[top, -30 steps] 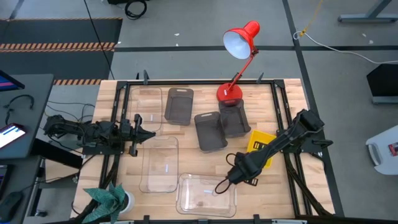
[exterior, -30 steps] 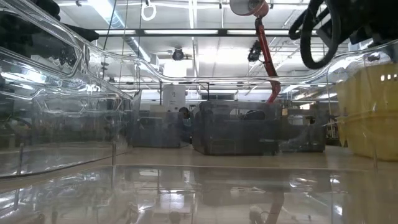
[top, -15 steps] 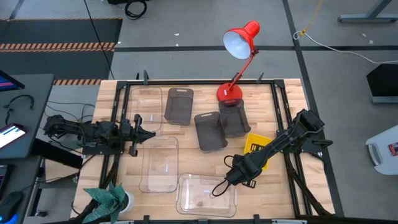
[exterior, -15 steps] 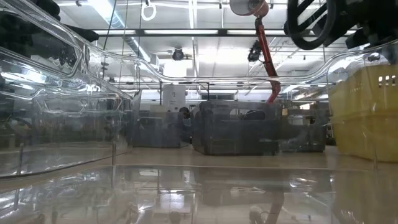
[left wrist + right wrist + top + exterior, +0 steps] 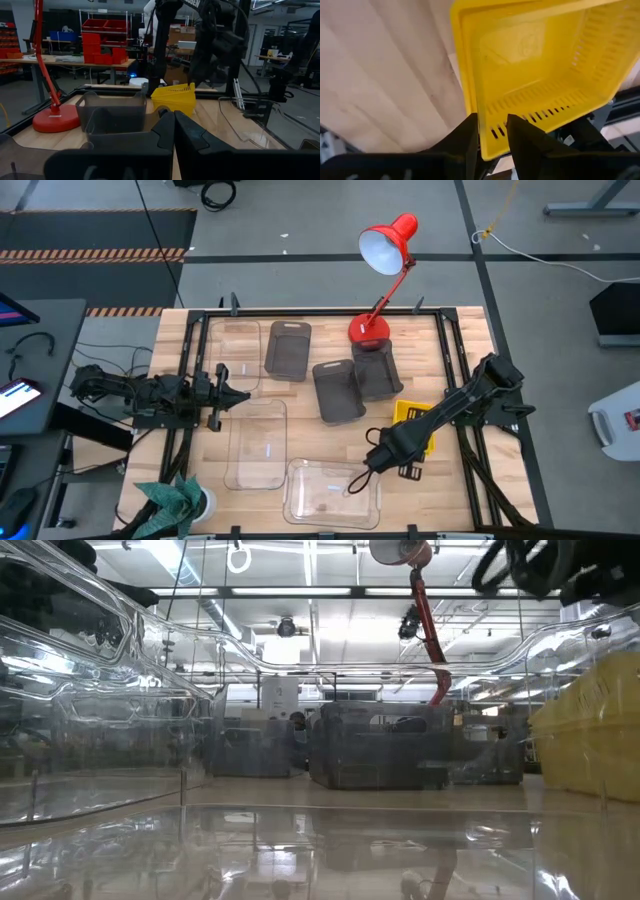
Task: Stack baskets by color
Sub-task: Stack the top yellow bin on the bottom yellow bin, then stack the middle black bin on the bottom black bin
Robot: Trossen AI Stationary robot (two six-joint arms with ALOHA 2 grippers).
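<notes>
Over at the left edge of the table, the left gripper (image 5: pixel 238 396) is waiting with its fingers pressed together, holding nothing. Just beside it, three clear baskets are lying: one (image 5: pixel 236 352) at the back, one (image 5: pixel 257 442) in front of it, and a third (image 5: pixel 331 491) at the front edge. Moving toward the middle, three dark grey baskets are sitting: one (image 5: pixel 288 348) at the back, another (image 5: pixel 338 390) nearer the centre, and a third (image 5: pixel 377 371) touching it at the foot of the red desk lamp (image 5: pixel 385 250). Further right, the right gripper (image 5: pixel 491 131) is straddling the slotted wall of the yellow basket (image 5: pixel 418 420), one finger inside and one outside, with a narrow gap around the rim; whether the fingers are pressing the plastic is not clear. The basket is tilting, close beside the nearest grey one. It is looking light, thin-walled and slightly flexible, probably slippery, so taking hold across the rim of a short wall seems the soundest.
</notes>
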